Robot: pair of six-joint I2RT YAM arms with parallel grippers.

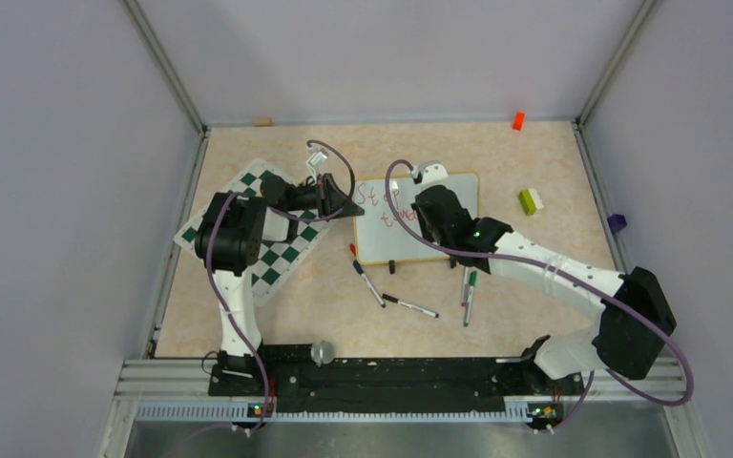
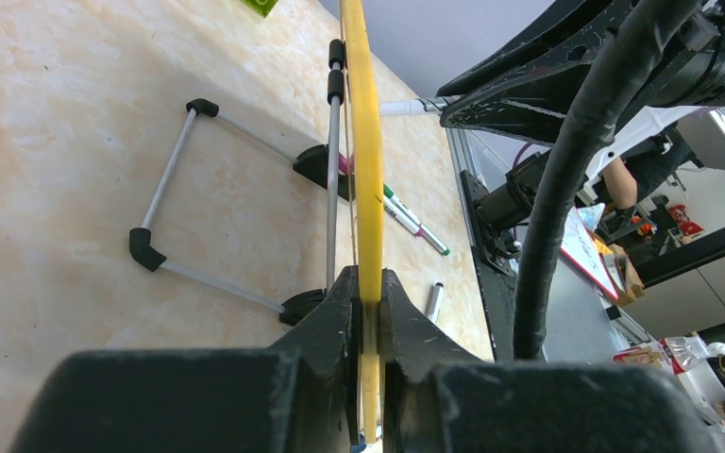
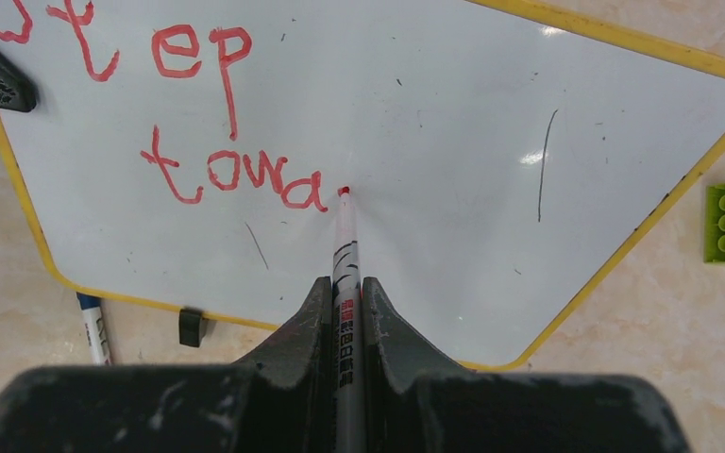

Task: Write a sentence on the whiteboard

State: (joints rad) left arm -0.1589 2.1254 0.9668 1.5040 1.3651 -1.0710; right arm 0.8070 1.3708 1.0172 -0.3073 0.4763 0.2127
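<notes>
Whiteboard (image 3: 453, 142) frame is pinched by the left gripper (image 2: 368, 283) against sliding. Right gripper (image 3: 345, 288) clamps the marker (image 3: 345, 236), tip ahead at the sentence (image 3: 236, 179).

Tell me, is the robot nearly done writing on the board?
Not yet. The sentence so far reads "Step" and, below, "towa" in red on the whiteboard. The right gripper holds a red marker, tip at the board just after the "a"; the left gripper clamps the board's yellow edge. The rest of that word and anything after is unwritten.
</notes>
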